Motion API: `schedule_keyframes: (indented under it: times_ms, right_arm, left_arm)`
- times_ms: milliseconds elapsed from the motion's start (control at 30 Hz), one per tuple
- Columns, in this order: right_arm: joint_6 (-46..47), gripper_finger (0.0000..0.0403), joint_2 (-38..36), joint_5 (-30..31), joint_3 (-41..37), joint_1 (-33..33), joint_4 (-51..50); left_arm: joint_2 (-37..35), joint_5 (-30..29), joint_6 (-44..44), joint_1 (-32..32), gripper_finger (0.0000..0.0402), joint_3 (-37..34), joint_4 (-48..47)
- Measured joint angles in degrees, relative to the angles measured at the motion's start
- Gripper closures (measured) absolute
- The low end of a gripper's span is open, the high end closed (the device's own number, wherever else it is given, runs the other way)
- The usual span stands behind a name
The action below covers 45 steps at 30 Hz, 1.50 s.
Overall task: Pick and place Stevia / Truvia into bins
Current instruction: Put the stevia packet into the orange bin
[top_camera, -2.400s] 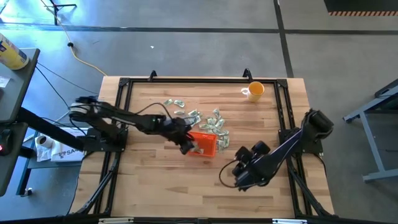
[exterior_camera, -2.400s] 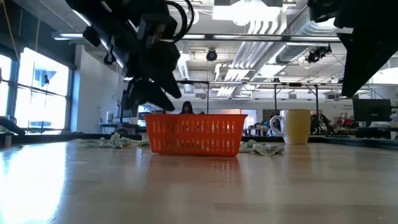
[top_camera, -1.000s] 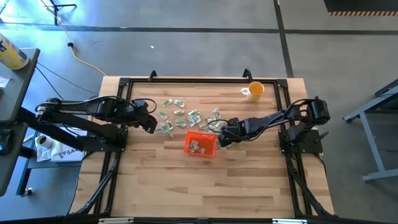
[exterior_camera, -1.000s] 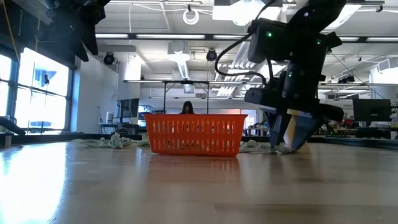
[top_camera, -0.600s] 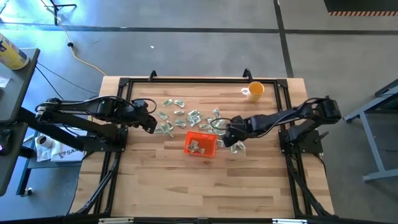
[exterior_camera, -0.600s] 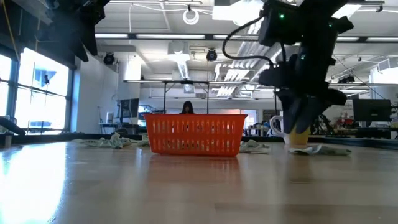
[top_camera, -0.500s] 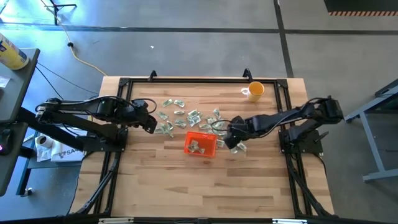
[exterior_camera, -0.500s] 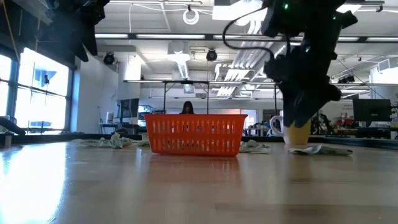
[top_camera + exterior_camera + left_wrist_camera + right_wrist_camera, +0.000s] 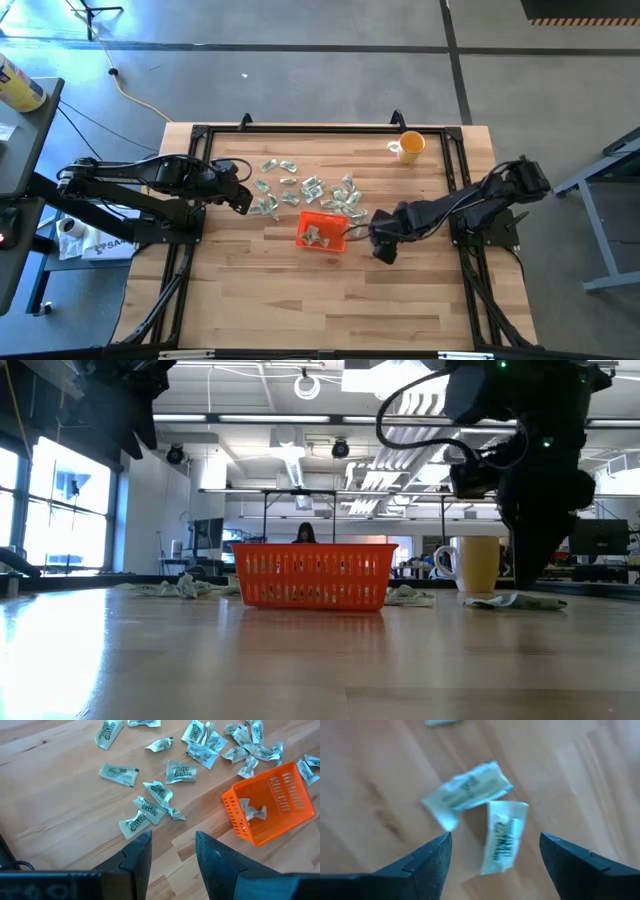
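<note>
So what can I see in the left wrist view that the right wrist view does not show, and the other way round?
Only the left wrist view shows the orange bin, with a sachet inside it, and many sachets scattered on the table. Only the right wrist view shows, close up, two sachets lying between the fingers of the open right claw. Both show wooden table, pale green Stevia sachets and an open claw; the left claw holds nothing.

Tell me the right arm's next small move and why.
Probably lower the right gripper straight down and close on the nearer sachet. Its jaws are open and empty, with two sachets lying on the table directly between them in the right wrist view. The orange bin sits just beside that arm, so the carry afterwards would be short.
</note>
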Motion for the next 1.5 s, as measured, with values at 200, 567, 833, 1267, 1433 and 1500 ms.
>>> schedule_keyframes:
  times_ms: [200,567,833,1267,1433,1500]
  right_arm:
    - [1.6,0.0144,3.1,-0.2,-1.1,0.5,0.6]
    - [5.2,0.0309,3.9,-1.2,-1.4,-0.6,0.3]
    - [9.0,0.0386,-3.9,8.3,7.5,-2.9,0.2]
    - [-3.4,0.0322,11.8,-13.9,26.6,-10.6,15.2]
    - [-6.0,0.0227,13.8,-15.1,30.8,-9.0,10.8]
    - [-7.8,0.0190,13.1,-8.7,32.6,-7.9,6.7]
  left_arm:
    - [0.0,-0.5,0.0,0.0,0.0218,0.0,0.0]
    - [0.0,-0.7,0.0,0.0,0.0218,0.0,-0.4]
    - [0.0,-0.2,1.0,0.0,0.0218,0.0,-0.5]
    - [0.0,2.8,2.2,0.0,0.0218,0.0,-7.6]
    - [-0.1,3.3,0.9,0.0,0.0218,-0.1,-11.3]
    - [-0.1,3.3,1.1,0.0,0.0218,-0.9,-11.5]
